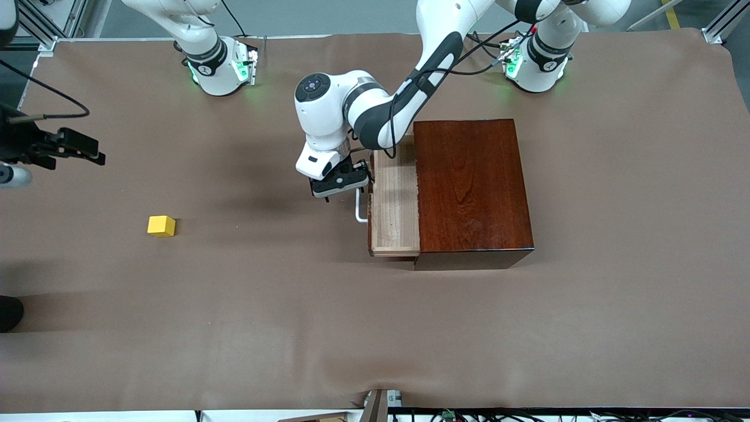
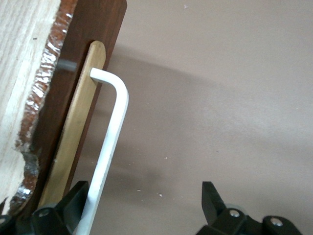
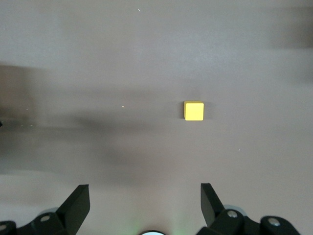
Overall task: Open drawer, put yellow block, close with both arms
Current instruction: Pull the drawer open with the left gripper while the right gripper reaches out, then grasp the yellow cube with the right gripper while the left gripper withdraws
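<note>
The dark mahogany box stands mid-table, and its drawer is pulled partway out toward the right arm's end, showing the pale tray. My left gripper is at the drawer front, open. In the left wrist view the white handle passes between the open fingers, close against one of them and not clamped, with my left gripper over the cloth. The yellow block lies alone toward the right arm's end. My right gripper hangs open high over the cloth, apart from the yellow block.
Brown cloth covers the whole table. The two arm bases stand along the edge farthest from the front camera. A black shape with a cable shows at the right arm's end of the table.
</note>
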`<state>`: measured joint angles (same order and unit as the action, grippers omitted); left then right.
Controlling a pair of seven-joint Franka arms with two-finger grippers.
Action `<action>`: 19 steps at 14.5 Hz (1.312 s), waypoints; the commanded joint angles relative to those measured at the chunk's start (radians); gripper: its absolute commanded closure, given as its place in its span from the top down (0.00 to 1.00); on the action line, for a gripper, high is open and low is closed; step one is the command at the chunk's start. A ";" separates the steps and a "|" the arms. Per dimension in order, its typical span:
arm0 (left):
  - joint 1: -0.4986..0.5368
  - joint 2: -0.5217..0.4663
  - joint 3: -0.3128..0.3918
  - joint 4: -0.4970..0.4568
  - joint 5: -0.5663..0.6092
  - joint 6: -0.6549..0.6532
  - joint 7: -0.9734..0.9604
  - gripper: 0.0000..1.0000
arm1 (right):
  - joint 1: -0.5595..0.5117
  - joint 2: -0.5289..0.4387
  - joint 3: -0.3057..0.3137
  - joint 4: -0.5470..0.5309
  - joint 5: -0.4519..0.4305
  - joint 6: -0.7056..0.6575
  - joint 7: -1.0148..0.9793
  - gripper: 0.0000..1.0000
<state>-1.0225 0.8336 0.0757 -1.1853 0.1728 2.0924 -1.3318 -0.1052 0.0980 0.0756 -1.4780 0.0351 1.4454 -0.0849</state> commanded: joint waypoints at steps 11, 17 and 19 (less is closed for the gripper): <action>-0.007 0.003 -0.020 0.030 -0.078 0.010 -0.072 1.00 | -0.034 0.095 0.012 0.015 -0.021 0.050 0.007 1.00; -0.007 -0.025 -0.020 0.029 -0.078 -0.052 -0.070 1.00 | -0.050 0.160 0.010 0.007 -0.021 0.110 0.007 1.00; -0.004 -0.027 -0.020 0.030 -0.078 -0.077 -0.067 1.00 | -0.048 0.183 0.010 0.010 -0.023 0.116 0.007 1.00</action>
<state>-1.0202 0.8256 0.0705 -1.1643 0.1268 2.0442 -1.3739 -0.1415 0.2577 0.0730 -1.4788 0.0227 1.5574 -0.0846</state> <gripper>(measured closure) 0.000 0.000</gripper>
